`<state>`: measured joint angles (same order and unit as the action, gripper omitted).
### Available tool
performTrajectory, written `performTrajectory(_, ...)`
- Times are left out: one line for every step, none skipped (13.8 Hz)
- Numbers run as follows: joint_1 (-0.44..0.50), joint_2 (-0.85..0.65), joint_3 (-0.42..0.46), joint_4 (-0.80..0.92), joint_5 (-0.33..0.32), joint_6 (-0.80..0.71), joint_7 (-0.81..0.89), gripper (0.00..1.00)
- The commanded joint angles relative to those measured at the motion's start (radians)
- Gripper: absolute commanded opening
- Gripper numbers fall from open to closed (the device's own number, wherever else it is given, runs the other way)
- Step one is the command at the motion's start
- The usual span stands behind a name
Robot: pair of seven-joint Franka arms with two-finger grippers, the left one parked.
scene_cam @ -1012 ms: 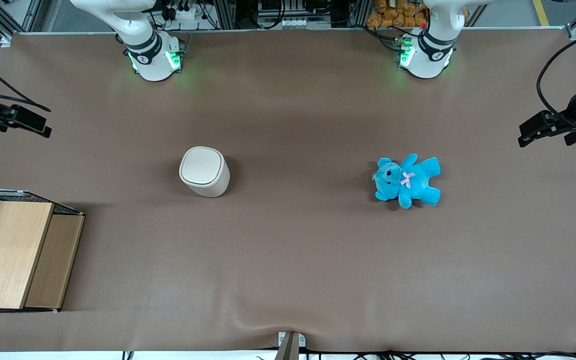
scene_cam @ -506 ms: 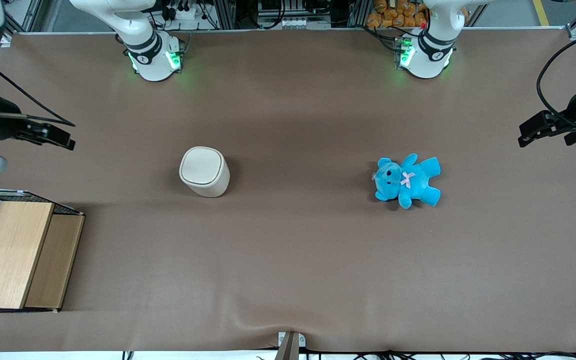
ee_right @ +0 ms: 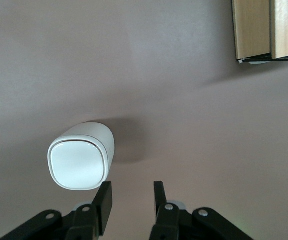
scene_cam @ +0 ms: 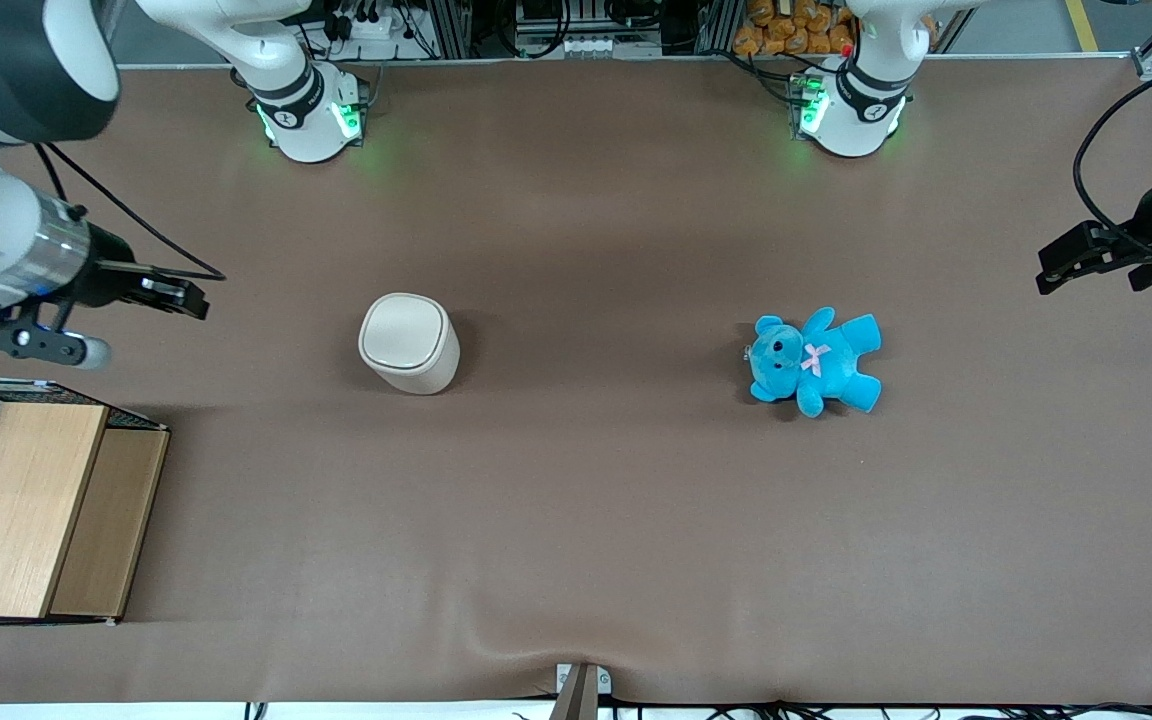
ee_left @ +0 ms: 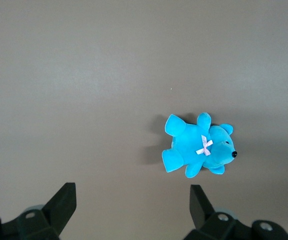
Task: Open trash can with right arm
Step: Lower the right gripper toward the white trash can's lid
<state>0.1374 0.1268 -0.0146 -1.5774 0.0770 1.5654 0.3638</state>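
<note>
Change: the right arm (scene_cam: 6, 215) has swung in over the working arm's end of the table; half a second ago only its dark wrist and gripper showed at the frame edge, and now the white forearm and a broad dark-banded joint are in the front view as well. The trash can, the teddy and the wooden box lie just as they did.

Gripper: the black two-finger gripper (scene_cam: 181, 297) hangs above the bare table cover, well apart from the trash can, toward the working arm's end. In the right wrist view its fingers (ee_right: 103, 200) stand parted with a plain gap between them and nothing held.

Cable: a thin black cable (scene_cam: 126, 235) loops from the arm down to the gripper.

Trash can: the small cream-white trash can (scene_cam: 408, 343) stands upright on the table, about midway between the arm bases and the front camera. Its flat rounded-square lid (ee_right: 77, 163) lies shut and flush with the rim; whether a seam or latch shows along the edge I cannot tell from either view.

Table: a brown cover (scene_cam: 576, 500), slightly rucked at the edge nearest the front camera.

Teddy: a blue teddy bear (scene_cam: 814, 361) with a pink bow lies on its back toward the parked arm's end, well apart from the trash can.

Wooden box: a light wooden box with wire mesh (scene_cam: 31, 505) sits at the working arm's end, nearer the front camera than the gripper and the trash can.
</note>
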Motion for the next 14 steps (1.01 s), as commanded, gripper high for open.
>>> performTrajectory(0.039,-0.016,-0.004,-0.058,0.012,0.048,0.085,0.29)
performTrajectory(0.054,-0.016,-0.004,-0.076,0.012,0.064,0.11,0.24)
performTrajectory(0.071,-0.016,-0.004,-0.097,0.012,0.079,0.125,0.18)
performTrajectory(0.076,-0.016,-0.004,-0.122,0.012,0.1,0.13,0.11)
performTrajectory(0.077,-0.018,-0.002,-0.15,0.012,0.12,0.13,0.06)
performTrajectory(0.086,-0.021,-0.002,-0.174,0.013,0.142,0.13,0.02)
performTrajectory(0.103,-0.024,-0.002,-0.199,0.014,0.162,0.132,0.0)
performTrajectory(0.114,-0.026,-0.002,-0.228,0.014,0.188,0.142,0.0)
performTrajectory(0.125,-0.027,-0.002,-0.257,0.014,0.214,0.17,0.0)
performTrajectory(0.151,-0.029,-0.002,-0.285,0.014,0.243,0.196,0.0)
performTrajectory(0.168,-0.03,-0.002,-0.312,0.014,0.272,0.211,0.0)
performTrajectory(0.18,-0.033,-0.002,-0.346,0.014,0.309,0.221,0.0)
performTrajectory(0.2,-0.038,-0.002,-0.389,0.014,0.361,0.225,0.0)
performTrajectory(0.206,-0.045,-0.002,-0.429,0.014,0.41,0.225,0.0)
